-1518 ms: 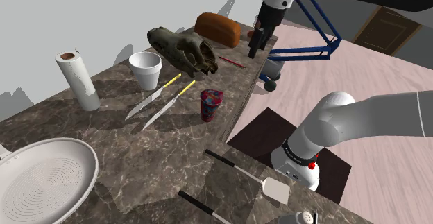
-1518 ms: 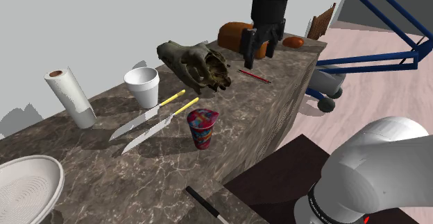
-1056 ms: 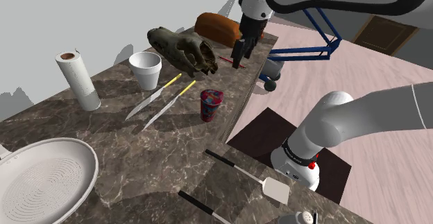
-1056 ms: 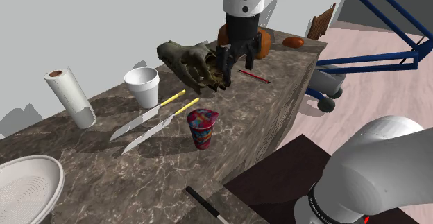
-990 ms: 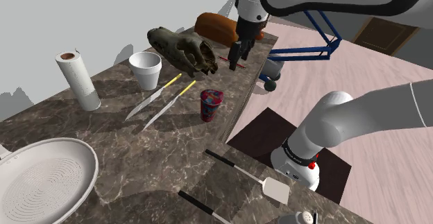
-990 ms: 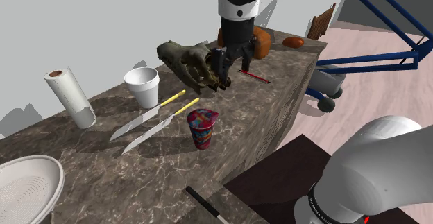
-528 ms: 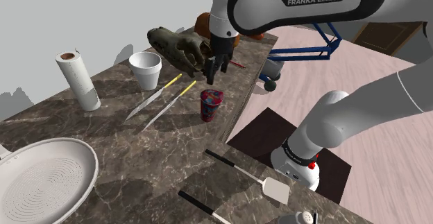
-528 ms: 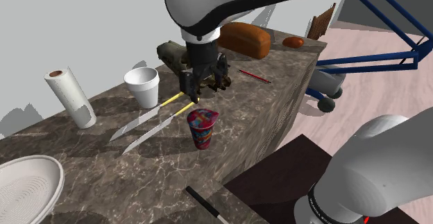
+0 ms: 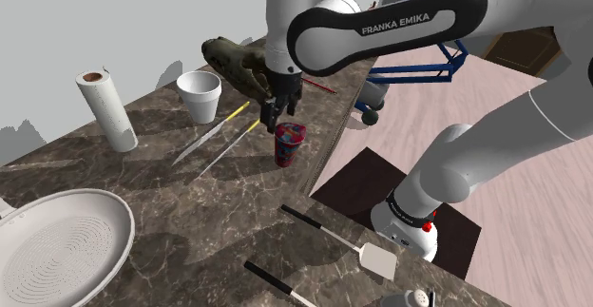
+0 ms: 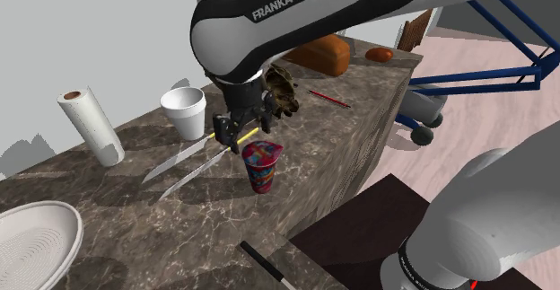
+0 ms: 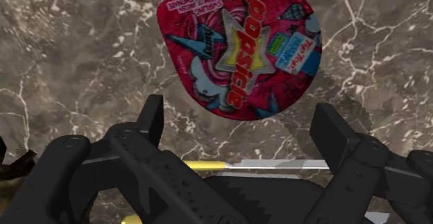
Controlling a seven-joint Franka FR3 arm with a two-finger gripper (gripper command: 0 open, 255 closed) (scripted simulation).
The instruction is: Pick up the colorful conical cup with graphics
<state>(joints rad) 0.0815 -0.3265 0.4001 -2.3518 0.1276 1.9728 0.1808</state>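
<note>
Right now the gripper [image 9: 276,117] hovers w/ fingers apart, just above the colorful cup [image 9: 288,143] and a bit off it, toward the yellow-handled knives [image 9: 211,134]. The cup stands upright, wide top up, near the counter's [image 9: 190,210] long edge on the stand's side. In the wrist view its red top lies just beyond the fingertips, not between them. The height gap is prob. small but hard to judge.

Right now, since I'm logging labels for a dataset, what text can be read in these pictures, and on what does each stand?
"FRANKA EMIKA": on the arm, in both exterior views.
"Popsicle": on the red top of the cup, in the wrist view.
Small print at that top's rim and on its blue-and-white patch: too small to read.
</note>
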